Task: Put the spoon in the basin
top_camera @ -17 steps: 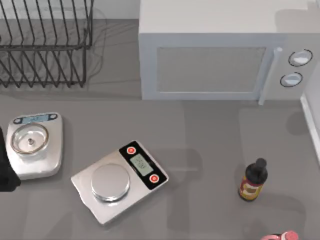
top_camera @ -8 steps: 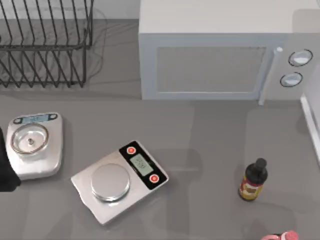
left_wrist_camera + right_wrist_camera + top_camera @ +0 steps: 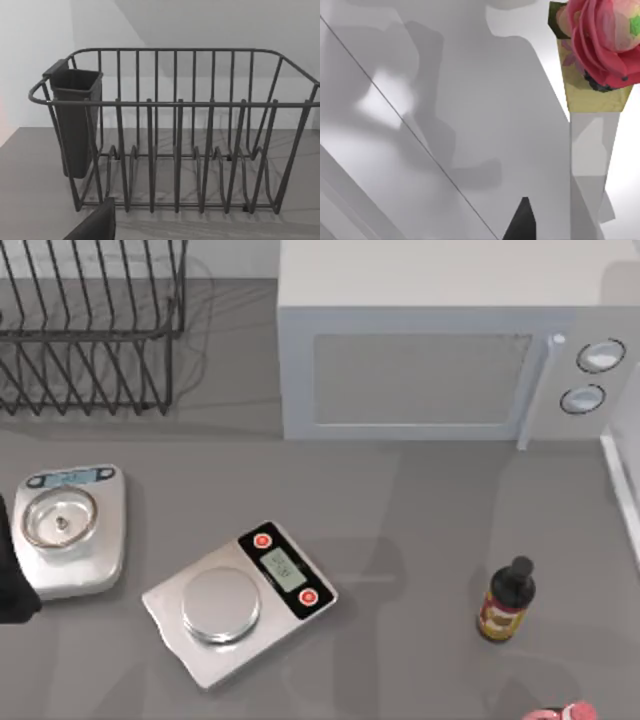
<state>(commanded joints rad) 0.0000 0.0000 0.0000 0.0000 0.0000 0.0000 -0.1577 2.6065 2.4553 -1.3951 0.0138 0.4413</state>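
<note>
Spoon and basin not located; plan the grasp by judgement only.
You have the left arm (image 3: 12,575) parked beside the small scale (image 3: 68,528), dish rack (image 3: 175,135) ahead of its claw; finger state: cannot tell, either claw. Expect a light, stiff, slippery spoon; pinch mid-handle.

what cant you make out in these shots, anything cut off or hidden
- Pink object: top view, cut off by the bottom edge.
- Dish rack: top view, cut off by the top and left edges.
- Dark shape: top view, cut off by the left edge; cannot identify it.
- Scale displays: top view, digits too small.
</note>
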